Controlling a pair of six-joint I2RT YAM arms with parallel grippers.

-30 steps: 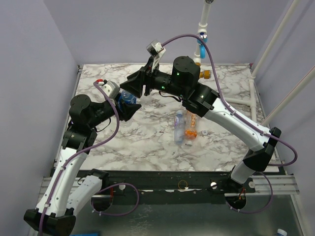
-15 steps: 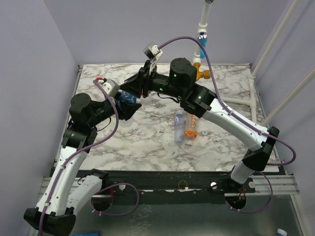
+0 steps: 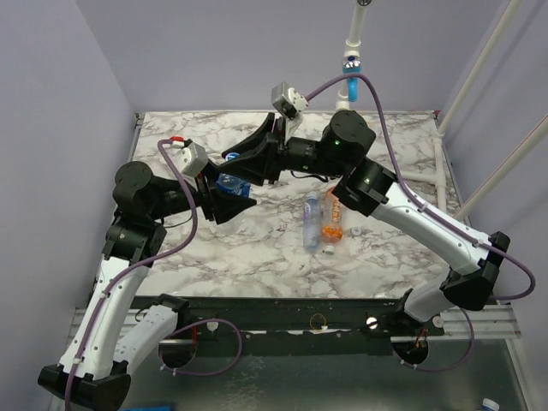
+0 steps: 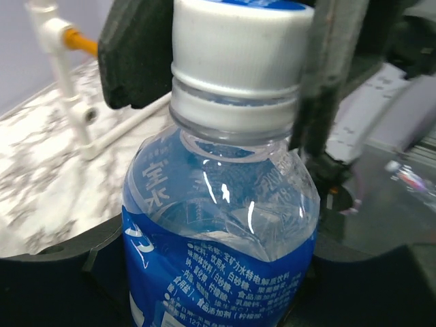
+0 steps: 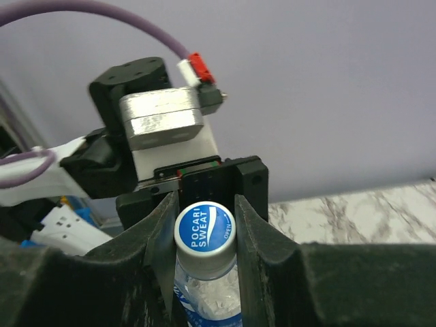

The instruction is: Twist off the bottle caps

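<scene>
My left gripper (image 3: 229,202) is shut on the body of the clear bottle with the dark blue label (image 3: 229,181), held above the table's back left. In the left wrist view the bottle (image 4: 218,225) fills the frame, its white cap (image 4: 238,48) still on. My right gripper (image 3: 250,163) is shut on that cap. In the right wrist view the cap (image 5: 204,229) has a blue printed top and sits pinched between my fingers (image 5: 158,235). The slim light-blue-labelled bottle (image 3: 310,220) and the orange bottle (image 3: 332,218) lie at mid-table. The clear unlabelled bottle is not visible.
One small white cap lies loose beside the lying bottles. A white pipe with a blue fitting (image 3: 349,64) rises at the back. A white pipe (image 3: 441,163) runs along the right edge. Purple cables loop over both arms.
Both grippers and the bottle between them have shifted to the right. The right wrist has swung right and its elbow moved out. The left grip is unchanged; the right gripper has closed on the cap.
</scene>
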